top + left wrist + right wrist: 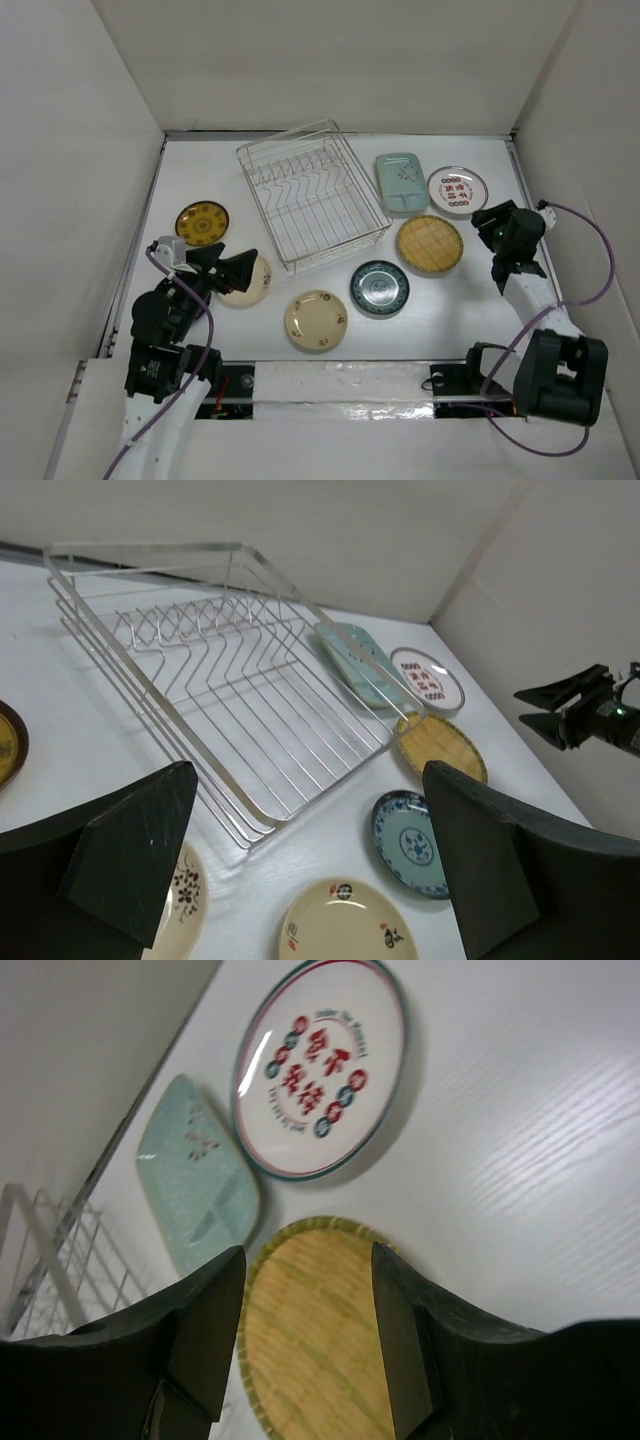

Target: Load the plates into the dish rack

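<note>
The silver wire dish rack (310,195) stands empty at the back middle. Around it lie a brown-and-yellow plate (202,222), two cream plates (317,320) (256,282), a dark teal plate (379,288), a tan plate (429,244), a pale green rectangular dish (401,182) and a white red-print plate (457,189). My left gripper (232,268) (308,780) is open and empty above the left cream plate (185,900), facing the rack (230,680). My right gripper (487,228) (308,1260) is open and empty, its fingers in the air to the right of the tan plate (310,1350).
White walls enclose the table on the left, back and right. The white red-print plate (320,1065) and the green dish (195,1175) lie just beyond the tan plate. The teal plate (410,840) and the near cream plate (345,925) lie before the rack's near corner.
</note>
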You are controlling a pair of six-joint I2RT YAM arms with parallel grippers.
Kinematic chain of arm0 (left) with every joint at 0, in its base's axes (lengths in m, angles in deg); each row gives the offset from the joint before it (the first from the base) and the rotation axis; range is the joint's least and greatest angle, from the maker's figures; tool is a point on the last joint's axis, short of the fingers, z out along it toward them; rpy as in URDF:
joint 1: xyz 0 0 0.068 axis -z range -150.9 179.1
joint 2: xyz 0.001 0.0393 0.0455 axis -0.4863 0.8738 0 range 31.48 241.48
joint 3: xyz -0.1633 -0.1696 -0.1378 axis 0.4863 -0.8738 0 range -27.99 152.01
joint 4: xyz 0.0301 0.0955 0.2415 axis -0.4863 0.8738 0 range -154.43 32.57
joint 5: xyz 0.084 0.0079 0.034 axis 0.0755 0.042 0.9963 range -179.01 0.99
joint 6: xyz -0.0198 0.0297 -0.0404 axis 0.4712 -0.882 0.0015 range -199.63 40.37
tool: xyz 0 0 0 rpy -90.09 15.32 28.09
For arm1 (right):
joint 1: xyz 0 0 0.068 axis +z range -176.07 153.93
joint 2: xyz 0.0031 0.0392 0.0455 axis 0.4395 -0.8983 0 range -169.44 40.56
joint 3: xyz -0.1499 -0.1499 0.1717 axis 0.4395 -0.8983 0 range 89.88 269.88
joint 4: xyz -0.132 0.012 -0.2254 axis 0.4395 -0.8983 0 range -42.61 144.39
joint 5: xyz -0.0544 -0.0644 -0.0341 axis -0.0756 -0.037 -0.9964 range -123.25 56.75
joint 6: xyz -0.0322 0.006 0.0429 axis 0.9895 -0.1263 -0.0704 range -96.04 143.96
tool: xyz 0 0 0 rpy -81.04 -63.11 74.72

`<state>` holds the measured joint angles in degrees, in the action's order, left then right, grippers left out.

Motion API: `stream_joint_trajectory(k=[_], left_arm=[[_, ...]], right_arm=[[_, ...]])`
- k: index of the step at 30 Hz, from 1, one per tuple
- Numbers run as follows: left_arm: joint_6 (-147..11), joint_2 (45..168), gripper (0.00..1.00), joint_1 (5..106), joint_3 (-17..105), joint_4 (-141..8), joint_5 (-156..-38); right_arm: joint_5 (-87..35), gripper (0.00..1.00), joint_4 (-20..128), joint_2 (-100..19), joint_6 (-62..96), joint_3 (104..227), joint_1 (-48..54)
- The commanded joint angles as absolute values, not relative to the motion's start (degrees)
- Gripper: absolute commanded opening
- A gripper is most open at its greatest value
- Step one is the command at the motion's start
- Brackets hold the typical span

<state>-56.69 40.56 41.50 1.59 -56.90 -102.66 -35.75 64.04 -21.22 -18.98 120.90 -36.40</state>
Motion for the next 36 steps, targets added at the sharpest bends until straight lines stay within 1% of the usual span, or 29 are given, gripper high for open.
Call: stream_joint_trajectory(k=[1,2,3,4,5,6,7,10,13,14,15,17,21,24,25,27,29,32,35,36], left_arm=[[-58.5,43.6,0.92,42.4,2.2,-60.5,-107.9],[-58.7,44.1,0.76,42.4,2.2,-61.1,-108.6],[-58.8,44.8,0.63,42.4,2.0,-61.3,-109.3],[-58.9,46.1,0.24,42.4,2.1,-61.5,-109.9],[-58.9,46.8,0.11,42.4,2.1,-61.4,-109.6],[-59.2,47.5,0.02,42.4,2.4,-60.9,-109.1],[-59.2,48.8,0.00,43.0,2.5,-60.6,-108.5],[-59.2,51.1,0.01,43.0,2.8,-60.5,-108.2],[-59.2,52.6,0.13,43.0,2.9,-60.6,-108.5],[-59.2,53.1,0.22,43.0,2.9,-60.6,-108.9],[-59.2,53.4,0.25,43.0,2.9,-60.6,-109.0],[-59.2,54.5,0.29,43.0,3.2,-60.5,-109.0],[-59.4,55.4,0.30,43.0,5.1,-59.3,-107.5],[-59.5,55.5,0.33,43.0,5.5,-58.7,-104.5],[-59.2,55.6,0.34,43.0,5.5,-58.6,-103.9],[-59.0,55.7,0.35,43.0,5.5,-58.5,-102.8],[-58.7,55.4,0.35,43.0,5.3,-58.7,-102.3],[-58.7,54.9,0.36,43.0,5.2,-58.7,-101.3],[-58.7,55.0,0.37,43.0,5.4,-58.5,-100.5],[-58.3,55.0,0.38,43.0,5.4,-58.5,-100.1]], right_arm=[[-30.4,0.59,73.7,-28.9,-22.4,122.7,-43.9],[-28.6,0.59,75.3,-30.9,-24.5,122.7,-45.1],[-28.2,0.59,76.3,-32.6,-25.8,122.9,-45.8],[-28.1,0.59,77.9,-36.0,-27.5,123.5,-46.3],[-28.0,0.59,79.1,-37.6,-27.7,123.9,-46.3],[-28.3,0.59,79.6,-39.3,-27.9,124.7,-46.3],[-29.5,0.59,79.3,-41.1,-28.1,125.8,-46.3],[-30.4,0.59,78.4,-48.5,-28.2,130.9,-45.0],[-28.7,0.59,78.9,-56.1,-29.7,135.3,-43.6],[-27.7,0.58,80.7,-57.9,-31.0,136.1,-43.6],[-27.1,0.58,81.3,-61.0,-31.7,137.6,-43.6],[-26.3,0.57,81.4,-63.7,-33.5,139.2,-43.6],[-20.4,0.54,85.5,-69.9,-39.8,141.7,-43.6],[-20.1,0.48,86.1,-71.8,-41.2,143.0,-42.9],[-20.9,0.36,85.9,-71.8,-41.1,143.4,-42.9],[-21.9,0.20,85.6,-71.0,-41.5,142.9,-42.3],[-24.1,0.13,85.8,-69.0,-42.0,141.2,-42.3],[-27.7,0.09,83.8,-65.7,-40.4,139.5,-43.0],[-31.9,0.01,80.9,-59.2,-37.8,139.0,-43.7],[-32.9,0.00,79.9,-55.3,-35.7,139.1,-43.7]])
